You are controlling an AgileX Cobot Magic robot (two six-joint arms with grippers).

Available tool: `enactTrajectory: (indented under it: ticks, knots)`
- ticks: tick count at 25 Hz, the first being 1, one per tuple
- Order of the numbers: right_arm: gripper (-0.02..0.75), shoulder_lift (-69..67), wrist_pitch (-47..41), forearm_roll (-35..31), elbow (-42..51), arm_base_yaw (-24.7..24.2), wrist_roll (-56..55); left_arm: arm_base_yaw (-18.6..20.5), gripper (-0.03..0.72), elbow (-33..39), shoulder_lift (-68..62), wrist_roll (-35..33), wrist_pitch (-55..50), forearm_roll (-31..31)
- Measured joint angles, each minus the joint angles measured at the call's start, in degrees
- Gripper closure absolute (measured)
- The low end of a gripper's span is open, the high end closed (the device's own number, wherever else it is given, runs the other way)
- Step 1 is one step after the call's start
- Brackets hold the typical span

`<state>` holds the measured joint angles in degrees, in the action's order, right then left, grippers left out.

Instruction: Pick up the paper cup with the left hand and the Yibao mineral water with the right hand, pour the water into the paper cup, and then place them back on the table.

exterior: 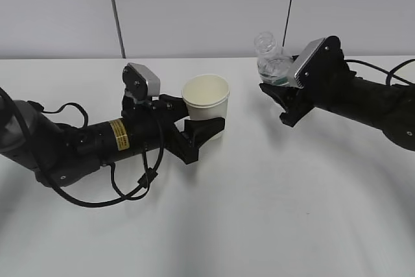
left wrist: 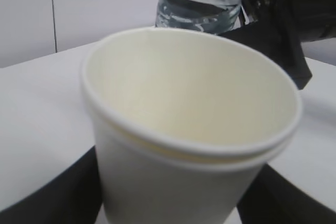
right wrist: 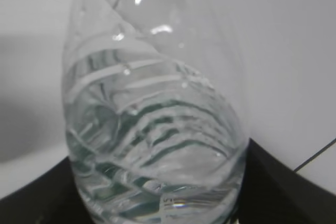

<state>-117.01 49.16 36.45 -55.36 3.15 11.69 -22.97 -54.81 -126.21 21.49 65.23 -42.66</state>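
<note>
White table [exterior: 259, 212] w/ both arms over it. Left hand [exterior: 206, 128] clamped round the paper cup [exterior: 206, 99], cup upright, looks empty inside (lifted or resting, can't tell). Right hand [exterior: 280, 95] grips the Yibao mineral water [exterior: 271, 61], tilted slightly left, capless, water [right wrist: 157, 145] in the lower body, well apart from the cup.
</note>
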Motion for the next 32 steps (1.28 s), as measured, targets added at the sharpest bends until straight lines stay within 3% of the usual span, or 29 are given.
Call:
enactTrajectory:
  ticks: [12, 32]
  knots:
    - [0.251, 1.22, -5.02, 4.60, -2.41, 1.73, 3.92, -3.30, 0.237, -0.22, 0.11, 0.92, -0.05, -1.46]
    - [0.251, 3.82, -7.21, 6.55, -3.01, 2.65, 12.62, -3.40, 0.237, -0.48, 0.11, 0.92, -0.05, 0.81]
